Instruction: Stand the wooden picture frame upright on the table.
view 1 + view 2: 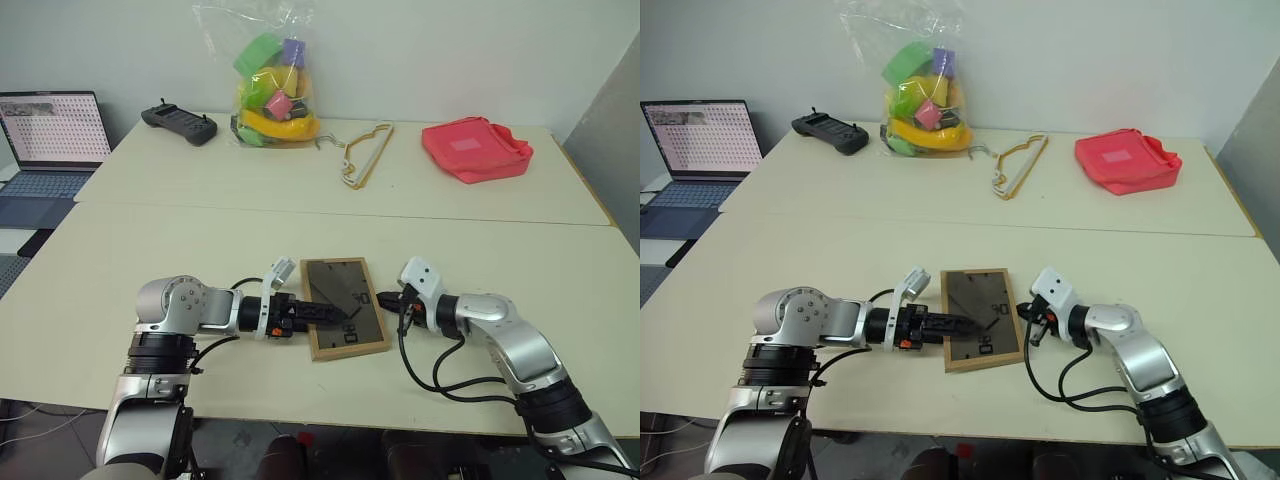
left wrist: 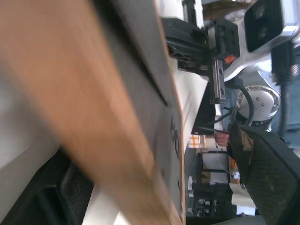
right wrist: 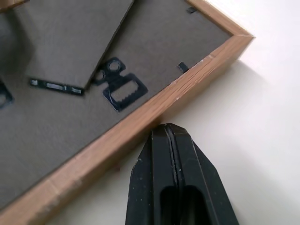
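Lying face down on the table [image 1: 150, 240], the wooden picture frame [image 1: 345, 307] sits near the front edge between both grippers.

You have the left gripper [image 1: 335, 313] at the frame's 9 o'clock, jaws spread across its rim; the right gripper [image 3: 174, 136], at 3 o'clock, has jaws pressed together against the rim. Across the seam at 12 o'clock: hanger [image 1: 366, 152], toy bag [image 1: 272, 85], red pouch [image 1: 476, 149], controller [image 1: 179, 122]; laptop [image 1: 50, 145] at 10.

The frame [image 1: 980, 316] lies flat on the table [image 1: 840, 250], back panel up. The left gripper [image 1: 958, 325] reaches over its left edge; the right gripper [image 1: 1028, 322] sits at its right edge. Farther back: a hanger [image 1: 1018, 165], a red bag [image 1: 1128, 160], a toy bag [image 1: 923, 95].
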Controlling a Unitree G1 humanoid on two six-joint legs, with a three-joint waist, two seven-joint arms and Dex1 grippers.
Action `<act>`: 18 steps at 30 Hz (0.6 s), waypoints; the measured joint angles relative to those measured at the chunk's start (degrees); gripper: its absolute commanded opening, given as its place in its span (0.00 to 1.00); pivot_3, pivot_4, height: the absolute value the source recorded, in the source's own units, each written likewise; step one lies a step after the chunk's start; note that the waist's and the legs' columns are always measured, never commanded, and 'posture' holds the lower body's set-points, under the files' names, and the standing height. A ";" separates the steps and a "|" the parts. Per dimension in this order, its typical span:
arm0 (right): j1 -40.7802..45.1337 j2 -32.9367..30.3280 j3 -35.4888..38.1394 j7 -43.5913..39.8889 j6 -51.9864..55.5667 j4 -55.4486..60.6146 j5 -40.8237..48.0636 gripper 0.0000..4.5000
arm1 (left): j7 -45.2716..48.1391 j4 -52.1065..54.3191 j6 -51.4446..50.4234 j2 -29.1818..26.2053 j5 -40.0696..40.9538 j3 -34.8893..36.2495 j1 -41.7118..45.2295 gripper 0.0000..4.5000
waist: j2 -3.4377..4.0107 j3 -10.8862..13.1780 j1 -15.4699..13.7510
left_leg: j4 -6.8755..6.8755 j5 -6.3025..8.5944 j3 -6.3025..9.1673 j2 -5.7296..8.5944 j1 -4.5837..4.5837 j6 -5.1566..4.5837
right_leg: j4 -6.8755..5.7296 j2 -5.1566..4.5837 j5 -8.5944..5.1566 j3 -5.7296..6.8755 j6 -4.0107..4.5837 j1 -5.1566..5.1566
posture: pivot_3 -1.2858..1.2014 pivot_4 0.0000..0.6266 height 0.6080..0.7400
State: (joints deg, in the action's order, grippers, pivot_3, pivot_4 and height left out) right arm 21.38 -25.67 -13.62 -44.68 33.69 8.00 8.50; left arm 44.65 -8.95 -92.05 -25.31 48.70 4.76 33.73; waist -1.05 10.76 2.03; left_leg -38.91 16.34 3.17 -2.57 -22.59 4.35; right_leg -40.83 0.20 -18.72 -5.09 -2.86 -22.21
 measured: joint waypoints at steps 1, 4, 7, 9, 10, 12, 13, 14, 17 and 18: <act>0.07 0.02 0.12 0.19 0.28 0.01 0.03 0.00 | -0.25 0.57 -0.01 -0.02 0.34 -0.04 -0.33 0.99 | 0.00 0.00 -0.01 | 0.00 0.00 0.00 0.00 0.01 0.00 | 0.00 0.00 0.00 -0.01 0.00 0.00 | 0.52 0.24 1.00; 0.11 0.02 0.72 0.96 0.68 0.01 0.05 0.00 | -0.64 1.92 -0.02 -0.19 0.80 0.05 -1.23 0.91 | 0.00 0.00 -0.01 | 0.01 0.00 0.00 0.00 0.01 -0.01 | -0.01 0.01 0.00 -0.01 0.00 -0.01 | 0.52 0.24 1.00; 0.20 -0.02 1.28 1.28 0.67 -0.48 0.10 0.00 | -1.49 2.70 -0.02 -0.79 0.79 0.37 -2.10 0.78 | 0.00 0.00 0.02 | 0.01 0.01 0.00 -0.01 0.02 -0.01 | 0.00 0.03 0.00 -0.01 0.00 -0.01 | 0.52 0.24 1.00; 0.21 -0.04 1.29 1.37 0.65 -1.19 0.09 0.00 | -2.16 2.68 0.03 -1.12 0.56 1.00 -2.32 0.71 | 0.00 0.00 0.16 | 0.02 0.01 -0.01 -0.01 0.02 -0.02 | -0.01 0.04 0.00 -0.02 0.00 -0.02 | 0.52 0.24 1.00; 0.21 -0.03 1.30 1.44 0.61 -1.61 0.09 0.00 | -3.03 2.56 0.51 -1.14 0.09 1.50 -2.34 0.65 | 0.00 0.00 0.21 | 0.02 0.01 0.00 -0.01 0.02 -0.02 | -0.01 0.04 0.00 -0.02 0.00 -0.03 | 0.52 0.24 1.00; 0.29 -0.01 1.30 1.52 0.60 -1.62 0.09 0.00 | -3.66 2.42 1.20 -1.13 -0.39 1.84 -2.34 0.57 | 0.00 0.00 0.23 | 0.02 0.01 0.00 -0.01 0.02 -0.02 | -0.01 0.05 0.00 -0.02 0.00 -0.03 | 0.52 0.24 1.00; 0.38 0.07 1.33 1.67 0.60 -1.68 0.10 0.00 | -4.01 2.25 1.62 -1.10 -0.62 2.02 -2.33 0.53 | 0.00 0.00 0.24 | 0.02 0.01 0.00 -0.01 0.02 -0.02 | -0.01 0.05 0.00 -0.02 0.00 -0.03 | 0.52 0.24 1.00; 0.50 0.24 1.39 1.98 0.60 -1.68 0.17 0.00 | -4.28 1.83 2.38 -1.05 -0.92 2.38 -2.33 0.50 | 0.00 0.00 0.26 | 0.02 0.01 -0.01 -0.01 0.02 -0.02 | -0.01 0.05 0.00 -0.03 0.00 -0.03 | 0.52 0.24 1.00; 0.62 0.08 2.19 1.91 0.60 -1.68 1.03 0.00 | -3.81 1.35 4.76 -0.73 -0.48 3.71 -1.88 0.37 | 0.00 0.00 0.25 | 0.02 0.01 0.00 -0.01 0.00 -0.01 | 0.00 0.04 0.00 -0.01 0.00 -0.03 | 0.52 0.24 1.00; 0.68 -0.16 2.48 1.85 0.60 -1.68 1.24 0.00 | -3.63 1.27 5.01 -0.68 -0.18 3.95 -1.51 0.34 | 0.00 0.00 0.25 | 0.02 0.01 0.00 -0.01 0.00 -0.01 | 0.00 0.04 0.00 -0.01 0.00 -0.03 | 0.52 0.24 1.00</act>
State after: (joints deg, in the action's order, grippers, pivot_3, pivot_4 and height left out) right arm 22.06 -25.83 -11.14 -42.83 34.29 6.32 9.74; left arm 41.02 -7.68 -87.03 -25.99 48.53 8.71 32.21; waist -1.05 10.76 2.27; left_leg -38.88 16.35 3.17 -2.58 -22.59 4.34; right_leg -40.83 0.24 -18.72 -5.10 -2.87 -22.23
